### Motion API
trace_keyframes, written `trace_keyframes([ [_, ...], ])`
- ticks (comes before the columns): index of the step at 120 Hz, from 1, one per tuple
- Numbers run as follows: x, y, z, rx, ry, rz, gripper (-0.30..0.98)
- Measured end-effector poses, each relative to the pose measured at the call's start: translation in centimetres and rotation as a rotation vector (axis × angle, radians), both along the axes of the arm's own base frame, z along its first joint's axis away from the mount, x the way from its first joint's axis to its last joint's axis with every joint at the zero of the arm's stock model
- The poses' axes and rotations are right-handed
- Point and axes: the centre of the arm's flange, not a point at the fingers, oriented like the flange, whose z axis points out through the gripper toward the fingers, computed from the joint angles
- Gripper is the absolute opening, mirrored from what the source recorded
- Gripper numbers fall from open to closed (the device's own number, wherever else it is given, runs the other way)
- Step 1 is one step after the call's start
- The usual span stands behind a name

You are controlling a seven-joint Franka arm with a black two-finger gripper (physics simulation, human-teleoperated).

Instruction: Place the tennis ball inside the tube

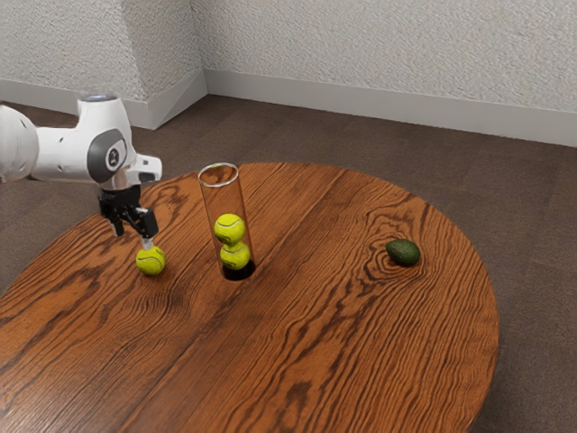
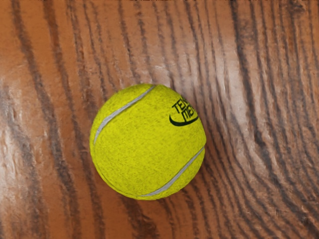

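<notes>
The loose tennis ball [image 1: 151, 262] rests on the round wooden table [image 1: 315, 361], outside the tube. Just above it hangs the black gripper [image 1: 132, 238], its fingers [image 1: 147, 225] spread well apart with nothing pinched between them. One fingertip overlaps the ball's upper edge in the exterior view; whether it touches, I cannot tell. The ball's dark lettering, seen in the wrist view, runs out of sight round its curve. Near the ball, toward the exterior view's right, the clear tube [image 1: 222, 194] stands upright on its black base [image 1: 238, 271], with an upper ball [image 1: 229, 227] stacked on a lower ball [image 1: 235, 256] inside. Well apart, further right in that view, lies a dark green avocado [image 1: 403, 252]. The white arm [image 1: 68, 153] is cut off at the exterior view's left edge.
</notes>
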Motion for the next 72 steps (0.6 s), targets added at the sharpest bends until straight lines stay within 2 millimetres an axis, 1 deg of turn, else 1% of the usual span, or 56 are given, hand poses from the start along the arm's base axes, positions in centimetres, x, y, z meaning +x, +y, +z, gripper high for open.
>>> trace_keyframes([
  [15,1.4,0.3,-1.0,0.007,-0.024,-0.016,0.69],
  [22,1.7,0.4,-1.7,0.002,-0.026,-0.017,0.69],
  [39,1.9,0.7,-4.0,-0.019,-0.013,-0.011,0.69],
  [63,1.8,0.7,-6.3,-0.044,0.005,-0.007,0.69],
  [72,1.6,1.0,-7.1,-0.047,0.012,-0.003,0.69],
])
